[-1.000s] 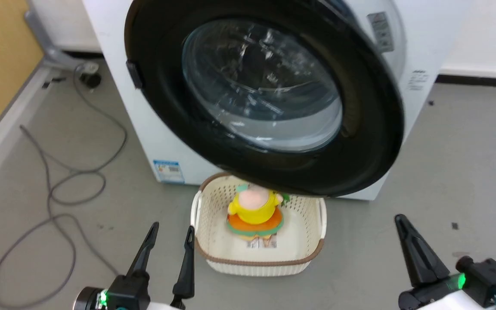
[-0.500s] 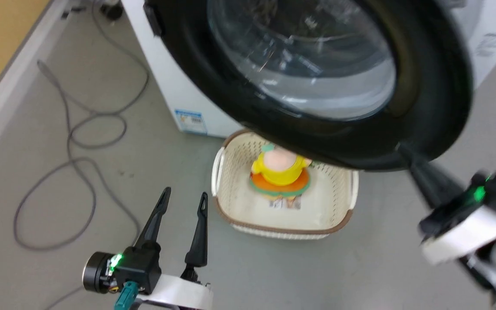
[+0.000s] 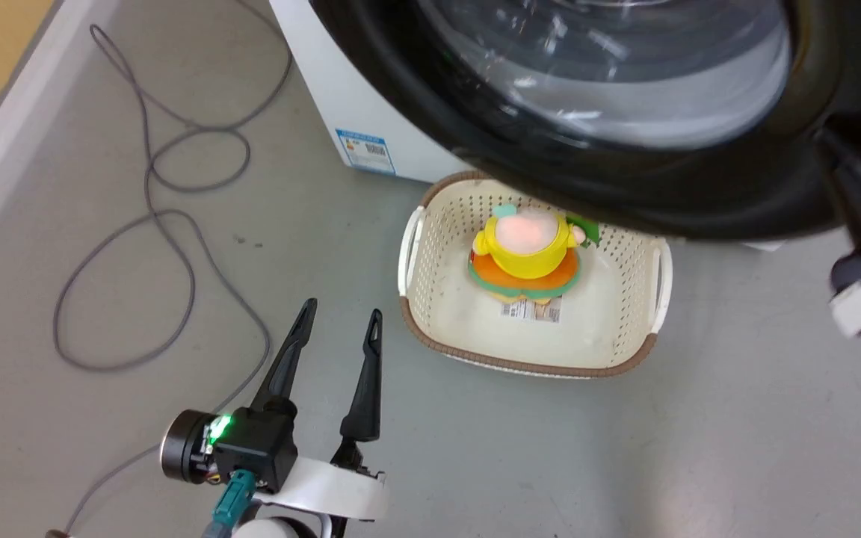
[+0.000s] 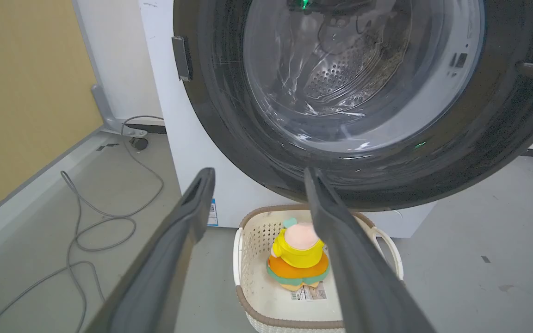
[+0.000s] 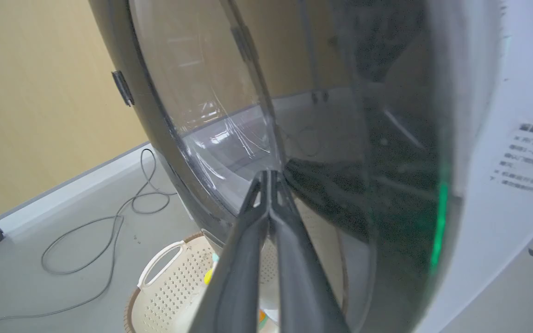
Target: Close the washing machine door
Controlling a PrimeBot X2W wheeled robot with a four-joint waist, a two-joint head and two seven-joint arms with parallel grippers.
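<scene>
Grey floor (image 3: 625,463) with looped cable (image 3: 176,246), yellow wall (image 4: 21,92) at left. Door (image 3: 699,187) hangs open before the machine (image 3: 359,112), over a basket (image 3: 528,366). Left claw (image 3: 342,308) released; right claw (image 5: 270,185) clenched, tip at the door.

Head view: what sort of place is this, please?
Probably a laundry or utility corner: a white front-loading washing machine with its door open, a small basket on the grey floor, and a loose cable.

Ahead of the black left tool (image 3: 343,308), a brown-rimmed cream perforated basket (image 3: 520,368) holds a yellow-orange-green plush toy (image 3: 526,254); the round clear-glass washing machine door (image 3: 625,187) is black-rimmed.
</scene>
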